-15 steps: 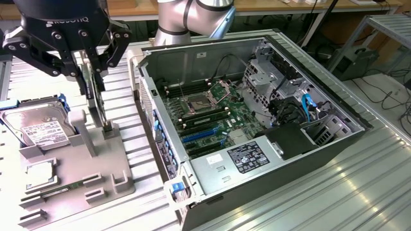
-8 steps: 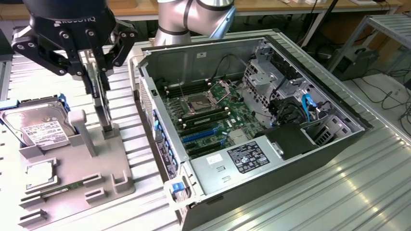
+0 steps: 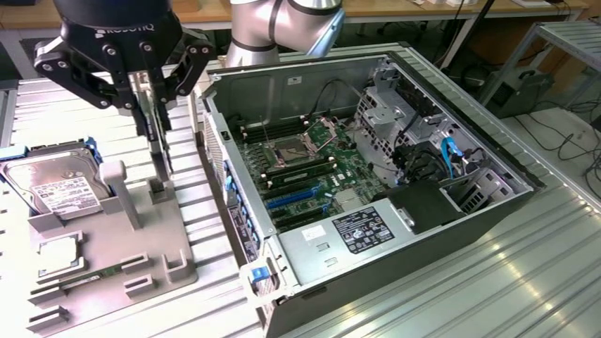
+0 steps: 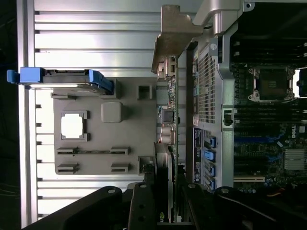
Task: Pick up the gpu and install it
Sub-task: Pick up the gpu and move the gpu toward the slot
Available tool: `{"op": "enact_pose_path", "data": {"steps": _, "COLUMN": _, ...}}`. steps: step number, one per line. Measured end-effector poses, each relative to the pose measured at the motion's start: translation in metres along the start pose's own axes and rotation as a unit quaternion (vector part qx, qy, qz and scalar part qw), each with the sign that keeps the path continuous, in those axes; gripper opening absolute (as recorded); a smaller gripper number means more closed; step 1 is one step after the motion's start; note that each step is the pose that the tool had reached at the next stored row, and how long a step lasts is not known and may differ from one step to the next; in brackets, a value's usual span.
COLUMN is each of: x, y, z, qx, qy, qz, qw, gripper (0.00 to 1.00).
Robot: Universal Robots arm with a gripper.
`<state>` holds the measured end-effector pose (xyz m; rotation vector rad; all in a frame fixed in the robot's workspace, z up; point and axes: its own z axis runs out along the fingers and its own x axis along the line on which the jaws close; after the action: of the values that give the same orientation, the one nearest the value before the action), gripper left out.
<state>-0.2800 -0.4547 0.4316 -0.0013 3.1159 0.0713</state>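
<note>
In the upper left of the exterior view, the end effector (image 3: 153,113) is pinching the graphics card (image 3: 160,151) by its upper edge. The card hangs straight down on edge. Its lower end is at the posts of the grey holder tray (image 3: 89,278), and I cannot tell whether it is clear of them. From the wrist view the end effector (image 4: 165,203) grips the same card (image 4: 171,120) edge-on, with the pale metal bracket (image 4: 175,33) at the far end. The open computer case (image 3: 272,88) stands just to the exterior view's right on the desk (image 3: 526,274), and its blue slots (image 3: 291,199) are bare, so the card is not yet installed.

Risks, as I judge them:
- The grip is on a thin edge with most of the card below it, so a quick move could make the card swing or slip.
- If the lower end is in the holder, moving sideways would snag it on a post.
- The bracket could strike the case wall on the way over.
- A tilted card would jam against the slot.
</note>
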Motion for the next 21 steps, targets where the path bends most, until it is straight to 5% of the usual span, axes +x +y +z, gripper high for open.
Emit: {"op": "enact_pose_path", "data": {"steps": 21, "x": -0.021, "y": 0.0000, "z": 0.0005, "qx": 0.0000, "qy": 0.0000, "qz": 0.000, "qw": 1.0000, "gripper": 0.27}}
